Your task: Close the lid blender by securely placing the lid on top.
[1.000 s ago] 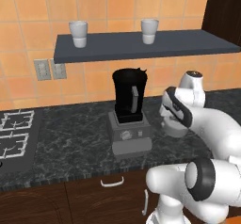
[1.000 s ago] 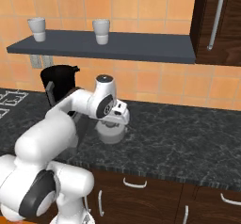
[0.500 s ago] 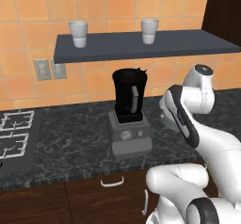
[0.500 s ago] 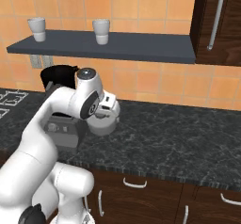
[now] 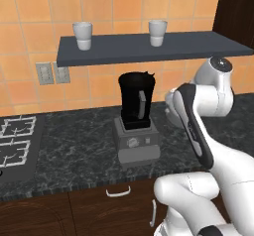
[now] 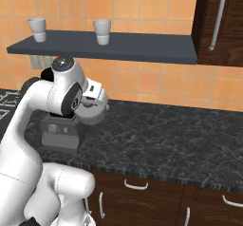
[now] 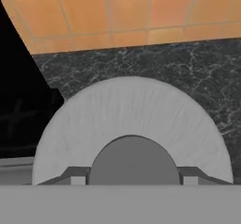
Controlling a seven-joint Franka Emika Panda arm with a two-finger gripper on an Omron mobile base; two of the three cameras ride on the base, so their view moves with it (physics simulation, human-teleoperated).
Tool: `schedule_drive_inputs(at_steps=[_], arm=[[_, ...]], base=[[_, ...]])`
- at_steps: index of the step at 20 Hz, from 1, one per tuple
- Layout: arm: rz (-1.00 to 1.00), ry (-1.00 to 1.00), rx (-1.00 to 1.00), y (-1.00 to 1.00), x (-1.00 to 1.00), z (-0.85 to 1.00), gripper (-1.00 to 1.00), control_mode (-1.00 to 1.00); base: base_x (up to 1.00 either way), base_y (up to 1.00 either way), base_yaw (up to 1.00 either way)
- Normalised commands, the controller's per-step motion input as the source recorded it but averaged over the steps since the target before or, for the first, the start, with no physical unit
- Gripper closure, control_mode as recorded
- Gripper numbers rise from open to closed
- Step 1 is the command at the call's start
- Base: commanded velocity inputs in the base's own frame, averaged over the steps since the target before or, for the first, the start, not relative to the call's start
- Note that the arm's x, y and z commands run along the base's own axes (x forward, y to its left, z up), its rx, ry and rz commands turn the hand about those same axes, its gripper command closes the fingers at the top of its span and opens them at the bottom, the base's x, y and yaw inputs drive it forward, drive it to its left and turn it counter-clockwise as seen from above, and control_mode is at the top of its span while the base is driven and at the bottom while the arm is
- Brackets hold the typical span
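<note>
Lid in gripper, right of blender.
Gripper [image 6: 93,110] clamped on the grey lid [image 7: 132,124] by its knob, held above the counter [image 6: 171,139], just right of the open blender [image 5: 136,116].

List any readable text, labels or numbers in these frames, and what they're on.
None readable.
Blender base: a round dial and small marks beside it, too blurred to read.
Cups, lid, wall outlets: no lettering visible.

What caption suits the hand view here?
Gripper shut on the grey lid by its knob, above the dark counter, black blender alongside.
</note>
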Motion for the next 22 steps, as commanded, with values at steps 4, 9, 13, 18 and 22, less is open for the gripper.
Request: schedule_drive_inputs(at_steps=[4,9,13,18,22], arm=[[0.0,-0.08,0.0,0.24,-0.38,1.0,1.0,-1.0],[0.02,-0.12,0.0,0.25,-0.21,1.0,1.0,-1.0],[0.06,-0.07,0.0,0.46,0.04,0.94,1.0,-1.0],[0.04,0.0,0.0,0.66,0.35,0.75,1.0,-1.0],[0.0,0.2,0.0,0.61,0.64,0.4,1.0,-1.0]], base=[[0.0,0.0,0.0],[0.0,0.0,0.0],[0.0,0.0,0.0],[0.0,0.0,0.0],[0.0,0.0,0.0]])
